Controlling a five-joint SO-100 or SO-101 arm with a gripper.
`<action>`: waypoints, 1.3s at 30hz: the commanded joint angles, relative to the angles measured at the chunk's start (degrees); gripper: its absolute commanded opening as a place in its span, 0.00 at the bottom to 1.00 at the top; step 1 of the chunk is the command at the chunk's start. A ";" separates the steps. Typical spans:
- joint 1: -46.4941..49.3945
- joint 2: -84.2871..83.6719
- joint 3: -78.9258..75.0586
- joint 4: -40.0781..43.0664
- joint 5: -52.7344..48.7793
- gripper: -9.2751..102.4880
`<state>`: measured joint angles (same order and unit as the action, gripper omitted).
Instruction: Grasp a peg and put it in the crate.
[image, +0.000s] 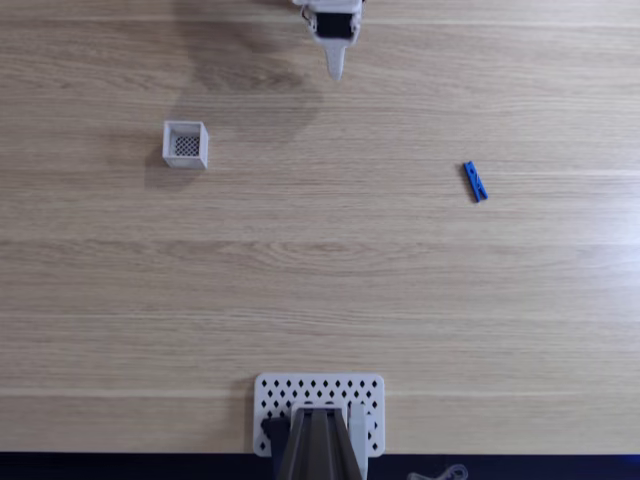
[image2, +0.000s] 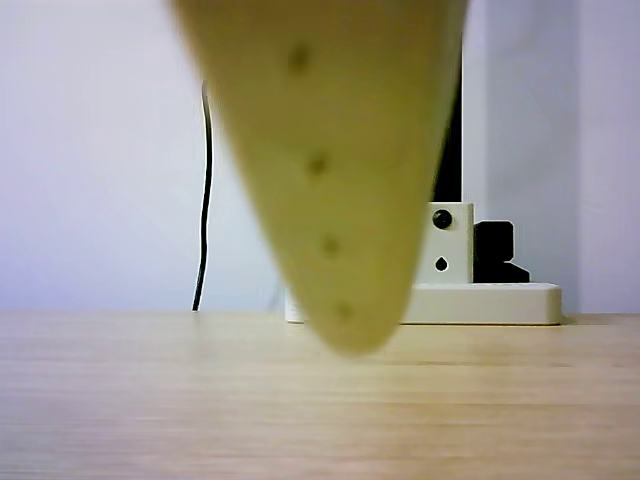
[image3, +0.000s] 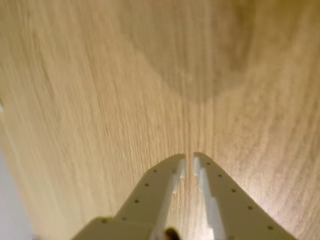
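Observation:
The blue peg (image: 475, 181) lies flat on the wooden table at the right of the fixed view. The small white crate (image: 185, 144) with its dark mesh bottom stands at the upper left. My gripper (image: 336, 70) hangs at the top centre, far from both, roughly midway between them. In the wrist view the gripper (image3: 189, 159) has its two white fingers nearly touching over bare wood, with nothing between them. One blurred finger (image2: 330, 180) fills the middle of the other view, its tip just above the table.
A white perforated plate (image: 268, 400) with diamond holes sits at the bottom centre of the fixed view under a dark post. In the other view a white block with a black part (image2: 470, 270) and a thin black cable (image2: 203, 220) stand at the table's far edge.

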<state>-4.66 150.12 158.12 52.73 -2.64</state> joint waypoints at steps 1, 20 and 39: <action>-0.62 -10.99 -17.23 -0.62 -20.30 0.08; -13.62 -25.93 -30.85 -0.88 -99.76 0.08; -28.48 -44.74 -25.22 -37.97 -87.10 0.08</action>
<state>-32.87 108.46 136.05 22.41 -92.64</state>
